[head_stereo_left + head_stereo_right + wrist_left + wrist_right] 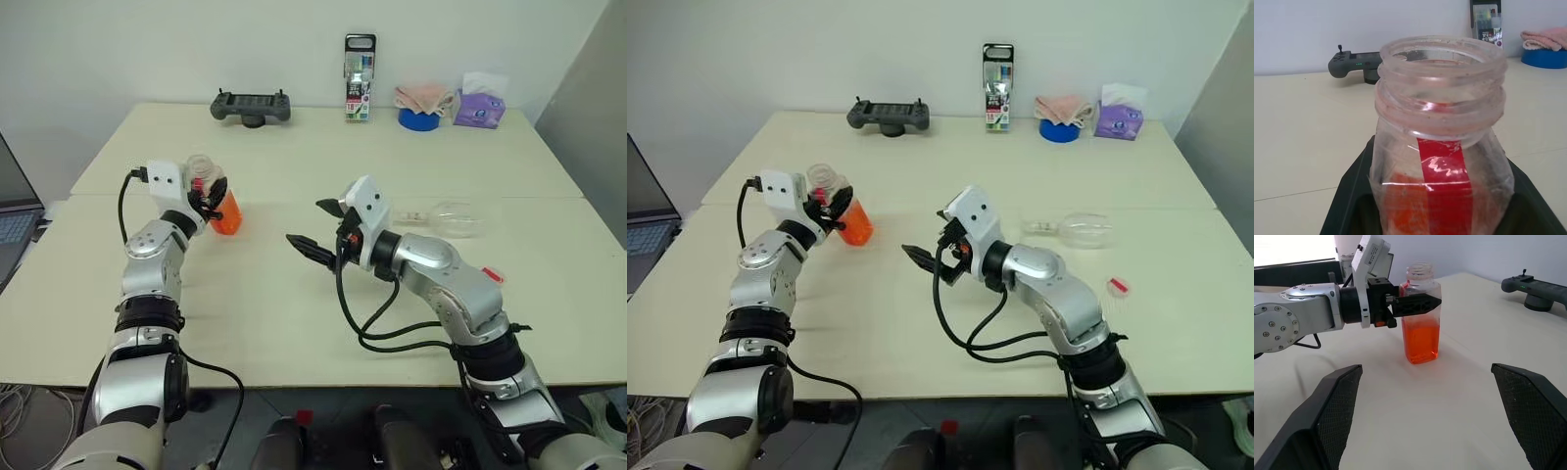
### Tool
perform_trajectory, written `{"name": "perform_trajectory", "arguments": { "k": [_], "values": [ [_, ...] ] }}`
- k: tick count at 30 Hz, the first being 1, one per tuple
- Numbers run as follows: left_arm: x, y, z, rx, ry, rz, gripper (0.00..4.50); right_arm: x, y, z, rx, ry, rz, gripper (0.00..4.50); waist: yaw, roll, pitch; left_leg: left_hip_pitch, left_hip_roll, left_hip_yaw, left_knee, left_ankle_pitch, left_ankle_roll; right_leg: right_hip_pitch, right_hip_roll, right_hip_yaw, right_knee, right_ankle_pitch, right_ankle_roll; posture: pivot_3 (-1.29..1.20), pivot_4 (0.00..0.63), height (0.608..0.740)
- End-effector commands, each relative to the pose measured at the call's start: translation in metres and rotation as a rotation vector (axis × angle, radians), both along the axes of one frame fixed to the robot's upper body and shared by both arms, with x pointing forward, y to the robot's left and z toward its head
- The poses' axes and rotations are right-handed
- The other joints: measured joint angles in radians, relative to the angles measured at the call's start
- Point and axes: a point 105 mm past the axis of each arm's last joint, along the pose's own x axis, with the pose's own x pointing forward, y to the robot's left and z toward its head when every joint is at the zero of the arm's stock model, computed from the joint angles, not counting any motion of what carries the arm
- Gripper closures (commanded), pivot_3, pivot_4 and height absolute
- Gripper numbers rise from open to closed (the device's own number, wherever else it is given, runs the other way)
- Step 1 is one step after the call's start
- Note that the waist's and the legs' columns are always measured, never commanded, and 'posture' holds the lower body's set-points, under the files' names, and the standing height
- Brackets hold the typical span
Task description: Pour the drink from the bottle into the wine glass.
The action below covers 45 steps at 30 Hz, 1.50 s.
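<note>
The bottle (pixel 223 208) stands upright and uncapped at the left of the table, its base at or just above the tabletop. The orange-red drink (pixel 1421 339) fills its lower half. My left gripper (pixel 1415 305) is opening around the bottle just below the neck, and the left wrist view looks onto the open mouth (pixel 1442 54). My right gripper (pixel 315 227) hovers open over the table's middle, pointing left at the bottle with nothing between its fingers. The wine glass (pixel 453 218) lies on its side behind my right arm, empty.
A small red-and-white cap (pixel 1118 285) lies on the table right of my right arm. Along the far edge are a game controller (pixel 251 106), a marker pack (pixel 359 78), a blue bowl with pink cloth (pixel 419 118) and a purple tissue pack (pixel 478 106). A laptop (pixel 15 223) sits off the left edge.
</note>
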Motion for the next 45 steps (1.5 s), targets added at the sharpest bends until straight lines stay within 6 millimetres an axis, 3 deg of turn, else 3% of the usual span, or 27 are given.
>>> {"name": "perform_trajectory", "arguments": {
  "k": [1, 7, 8, 17, 22, 26, 28, 30, 35, 40, 45],
  "values": [
    [-0.001, 0.006, 0.006, 0.018, -0.022, 0.021, 1.99, -0.004, -0.003, 0.012, 0.018, -0.051, 0.001, 0.0, -0.001, 0.0, 0.0, 0.0, 0.0, 0.0, 0.0, 0.0, 0.0, 0.0, 0.0, 0.0, 0.001, 0.0, 0.0, 0.0, 0.15, 0.74],
    [-0.004, 0.008, 0.001, 0.031, -0.005, 0.037, 0.13, 0.002, -0.009, 0.012, 0.017, -0.05, -0.029, 0.0, -0.001, 0.0, 0.0, 0.001, 0.0, 0.0, 0.004, 0.0, 0.0, 0.0, 0.0, 0.0, 0.007, 0.0, 0.0, 0.0, 0.15, 0.74],
    [-0.004, 0.007, 0.001, 0.032, -0.004, 0.032, 0.03, 0.003, -0.011, 0.011, 0.014, -0.05, -0.036, 0.0, -0.001, 0.0, 0.0, 0.001, 0.0, 0.0, 0.004, 0.0, 0.0, 0.0, 0.0, 0.0, 0.007, 0.0, 0.0, 0.0, 0.15, 0.74],
    [-0.015, 0.006, -0.008, 0.034, 0.013, 0.033, 0.03, 0.012, -0.036, 0.007, 0.014, -0.031, -0.116, 0.0, 0.0, 0.0, 0.0, 0.0, 0.0, -0.001, 0.006, 0.0, 0.0, -0.001, 0.0, 0.0, 0.007, 0.0, 0.0, 0.0, 0.15, 0.74],
    [-0.049, 0.009, -0.021, 0.033, 0.028, 0.038, 0.03, 0.017, -0.076, 0.0, 0.068, 0.017, -0.234, 0.0, 0.0, 0.0, 0.0, -0.001, 0.0, 0.0, 0.006, 0.0, 0.0, -0.001, 0.0, 0.001, 0.007, 0.0, 0.0, 0.0, 0.15, 0.74],
    [-0.089, 0.018, -0.044, 0.028, 0.105, 0.049, 0.03, 0.018, -0.109, -0.017, 0.158, 0.101, -0.344, 0.0, -0.001, 0.0, 0.0, -0.001, 0.001, 0.0, 0.006, 0.0, 0.0, -0.001, 0.0, 0.002, 0.007, 0.0, 0.0, 0.0, 0.15, 0.74],
    [-0.111, 0.004, -0.055, 0.029, 0.144, -0.051, 0.03, 0.018, -0.127, -0.03, 0.265, 0.184, -0.422, 0.0, 0.0, 0.0, 0.0, -0.001, 0.001, 0.0, 0.006, 0.0, 0.0, -0.001, 0.0, 0.002, 0.007, 0.0, 0.0, 0.0, 0.15, 0.74],
    [-0.129, -0.03, -0.062, 0.053, 0.183, -0.238, 0.03, 0.019, -0.139, -0.041, 0.372, 0.254, -0.491, 0.0, 0.0, 0.0, 0.0, -0.001, 0.001, 0.0, 0.006, 0.0, 0.0, 0.0, 0.0, 0.002, 0.006, 0.0, -0.001, 0.0, 0.15, 0.74],
    [-0.149, -0.099, -0.065, 0.128, 0.242, -0.599, 0.03, 0.038, -0.145, -0.048, 0.709, 0.43, -0.584, 0.0, 0.005, 0.001, 0.001, 0.0, 0.001, 0.001, 0.009, 0.0, 0.0, 0.002, 0.001, 0.002, 0.006, -0.003, 0.003, 0.0, 0.15, 0.74],
    [-0.147, -0.134, -0.058, 0.206, 0.221, -0.761, 0.03, 0.068, -0.145, -0.069, 0.988, 0.649, -0.71, 0.0, 0.0, 0.002, 0.001, 0.0, 0.002, 0.002, 0.007, 0.0, 0.0, 0.001, 0.003, 0.003, 0.006, -0.003, 0.002, 0.0, 0.15, 0.74],
    [-0.136, -0.141, -0.049, 0.216, 0.192, -0.775, 0.03, 0.087, -0.149, -0.074, 1.241, 0.807, -0.728, 0.0, -0.002, 0.003, 0.001, 0.0, 0.002, 0.002, 0.007, 0.0, 0.001, 0.0, 0.003, 0.003, 0.006, 0.0, -0.002, 0.0, 0.15, 0.74]
  ]
}}
